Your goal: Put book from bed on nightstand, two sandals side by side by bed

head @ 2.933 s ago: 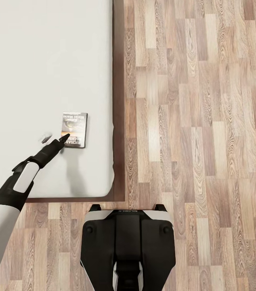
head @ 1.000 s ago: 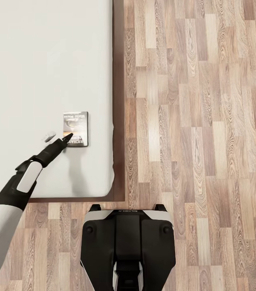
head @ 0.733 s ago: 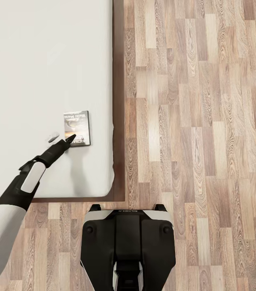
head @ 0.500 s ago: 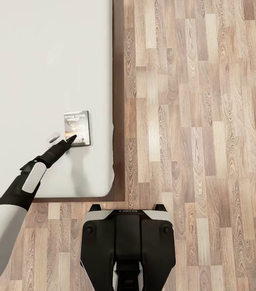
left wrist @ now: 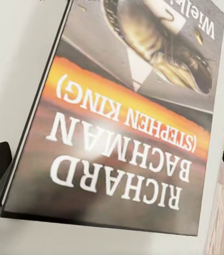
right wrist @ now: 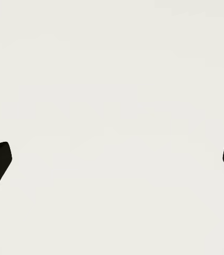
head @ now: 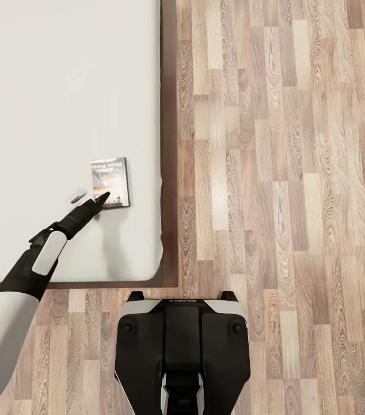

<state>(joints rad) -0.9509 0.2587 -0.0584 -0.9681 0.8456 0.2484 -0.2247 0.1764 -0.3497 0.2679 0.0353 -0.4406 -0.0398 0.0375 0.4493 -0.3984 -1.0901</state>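
One book (head: 110,183): flat on the bed (head: 61,115), near its right edge, shifted slightly rightward since earlier.
Left gripper (head: 89,197): jaws spread wide, one dark fingertip over the book's near corner, advanced a little.
Right gripper (right wrist: 112,159): jaws spread, nothing between.

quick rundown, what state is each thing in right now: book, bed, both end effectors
book: closed, lying flat on the mattress near its edge, cover up, not gripped
bed: white mattress bare apart from the book
left end effector: open, fingers either side of the book's near end
right end effector: open, holding nothing, facing a plain white surface
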